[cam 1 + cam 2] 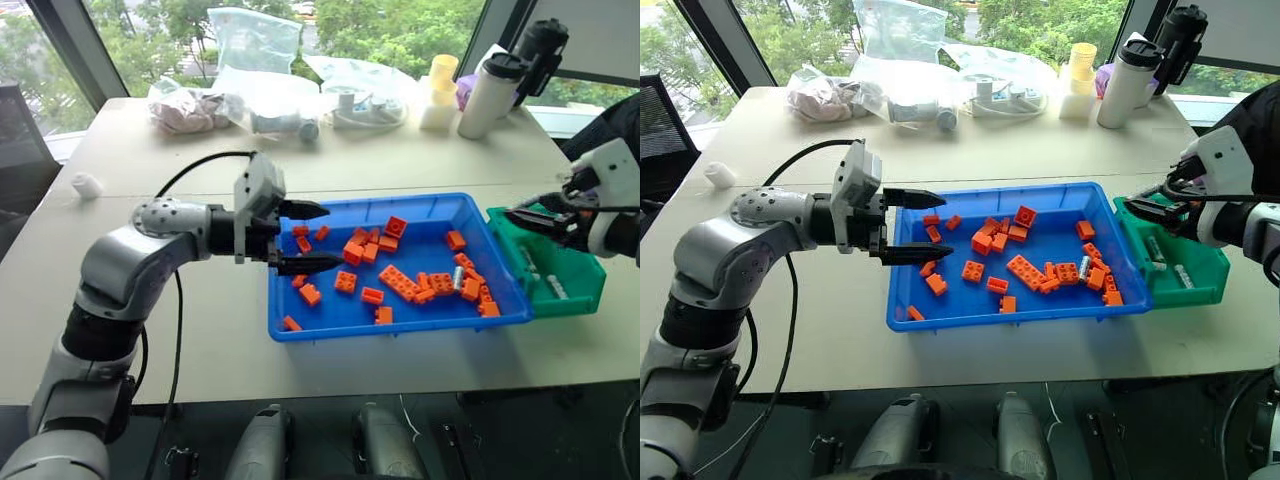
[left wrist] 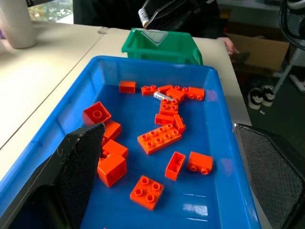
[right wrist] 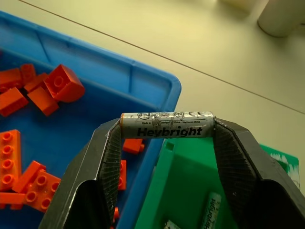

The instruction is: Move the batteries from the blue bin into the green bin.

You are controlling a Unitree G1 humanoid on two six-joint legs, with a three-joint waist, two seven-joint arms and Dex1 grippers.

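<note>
My right gripper [image 3: 167,130] is shut end to end on a silver-grey battery [image 3: 167,125] and hovers over the far-left rim of the green bin [image 1: 585,298]. Two batteries [image 1: 530,262] lie inside that bin. The blue bin [image 1: 330,326] sits beside it, full of orange bricks. Another battery [image 1: 458,277] lies among those bricks near the blue bin's right end. My left gripper [image 1: 308,238] hangs open over the blue bin's left end, pointing right, with nothing between its fingers.
Orange bricks [image 1: 398,282] are scattered across the blue bin. Plastic bags [image 1: 250,95], a white bottle [image 1: 487,92], a black flask and a yellow cup line the table's far side. A small white object [image 1: 87,185] lies far left. A person in dark clothing [image 1: 1262,118] stands at right.
</note>
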